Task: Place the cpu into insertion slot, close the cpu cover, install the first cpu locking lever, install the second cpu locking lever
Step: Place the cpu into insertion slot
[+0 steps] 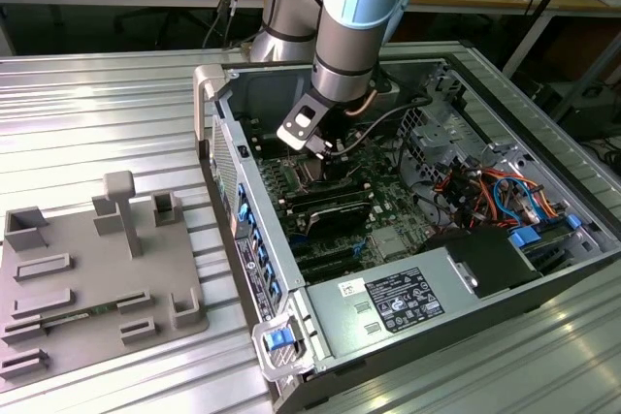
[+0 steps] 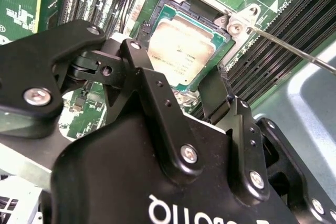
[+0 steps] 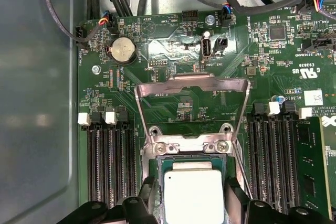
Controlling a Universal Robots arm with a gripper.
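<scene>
In the first wrist view the cpu (image 3: 194, 195) ran off the picture's edge at the gripper (image 3: 192, 211), so a narrow strip nearest the gripper went unseen — that side of the insertion slot (image 3: 159, 169) too. In the second wrist view the gripper's black body covered the slot's near rim and one cpu corner, and a thin metal lever (image 2: 294, 51) beside the gripper was cut by the edge. In the exterior view the arm (image 1: 354, 36) hid the slot beneath the gripper
</scene>
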